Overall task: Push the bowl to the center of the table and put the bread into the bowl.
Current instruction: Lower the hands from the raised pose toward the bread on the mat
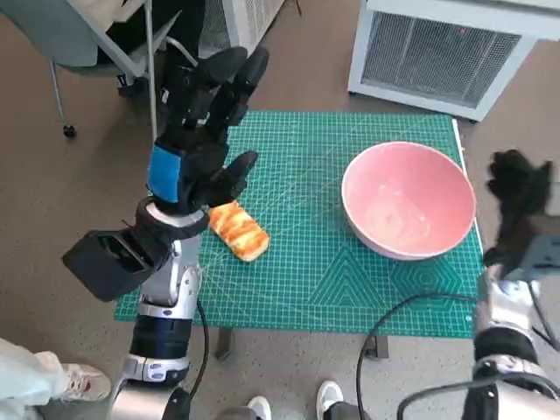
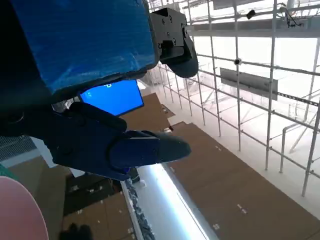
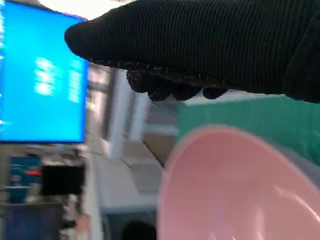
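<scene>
From my head view, the black left hand with blue tape over its back [image 1: 197, 144] covers the far-left end of the golden toasted slice of bread [image 1: 238, 231]. The gloved right hand [image 1: 518, 197] sits just beside the pink round plastic bowl [image 1: 408, 199] — whether they touch, I cannot tell. In the right wrist view the bowl [image 3: 235, 190] is blurred and cut off by the picture's edge. The left wrist view shows only a pink sliver of it [image 2: 17, 210].
</scene>
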